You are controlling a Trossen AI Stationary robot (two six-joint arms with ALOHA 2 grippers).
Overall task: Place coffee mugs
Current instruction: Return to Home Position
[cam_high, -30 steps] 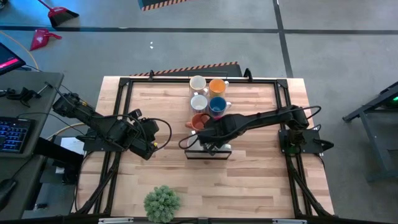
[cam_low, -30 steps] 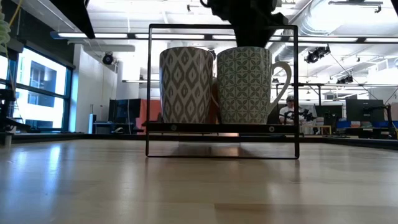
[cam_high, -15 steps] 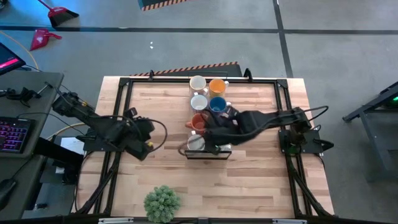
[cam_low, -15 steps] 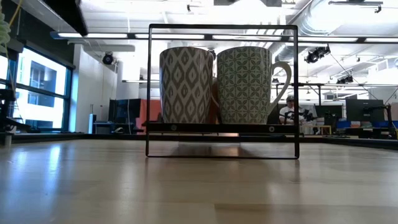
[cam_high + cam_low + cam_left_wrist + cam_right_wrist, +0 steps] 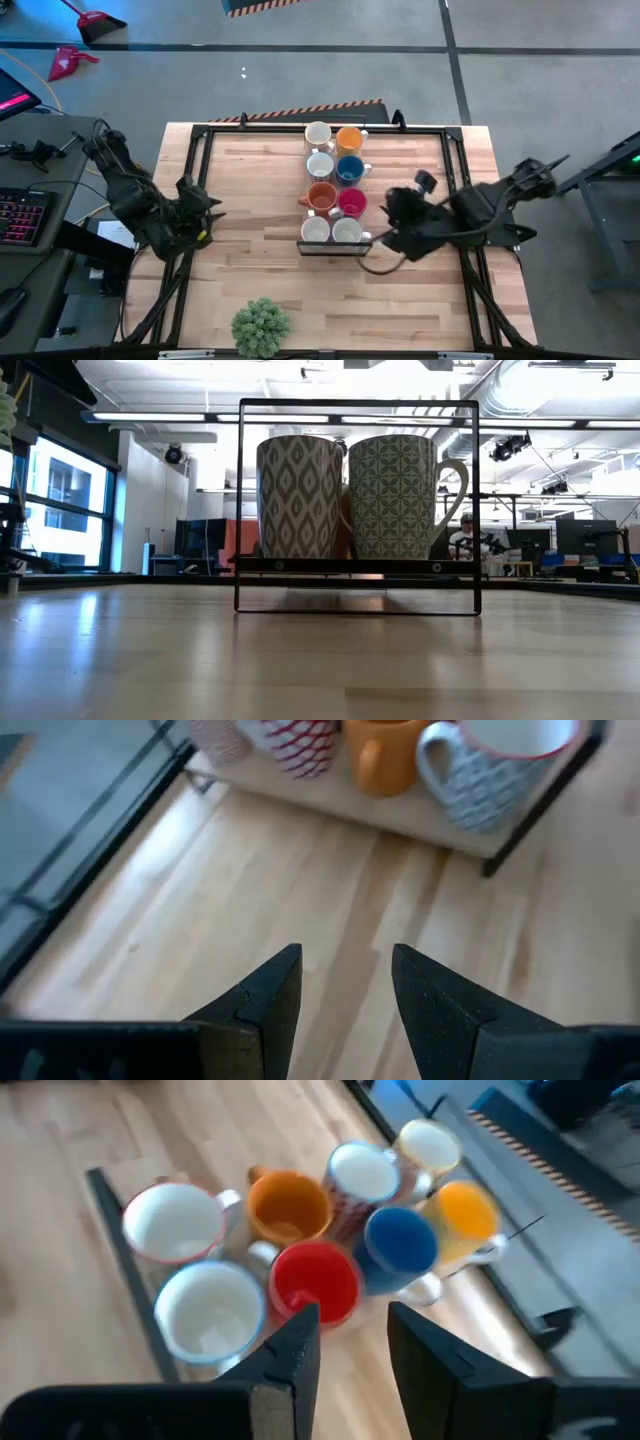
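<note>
Wooden table (image 5: 250,270), eight mugs (image 5: 350,168) overhead, two at table height, left claw (image 5: 346,952) and right claw (image 5: 352,1312) parted, empty

The right end effector (image 5: 350,1332) hangs above the wooden bench (image 5: 60,1140), its two dark fingers (image 5: 290,1360) apart with nothing between them. Below it, eight mugs stand upright in two close rows of four. One row holds a white mug with a reddish rim (image 5: 175,1220), an orange mug (image 5: 288,1205), a third white mug (image 5: 363,1170) and a cream mug (image 5: 430,1145). The other holds a white mug with a bluish rim (image 5: 212,1310), a red mug (image 5: 315,1280), a blue mug (image 5: 400,1240) and a yellow-orange mug (image 5: 465,1210). A dark rail (image 5: 125,1265) runs beside the first white pair.
</note>
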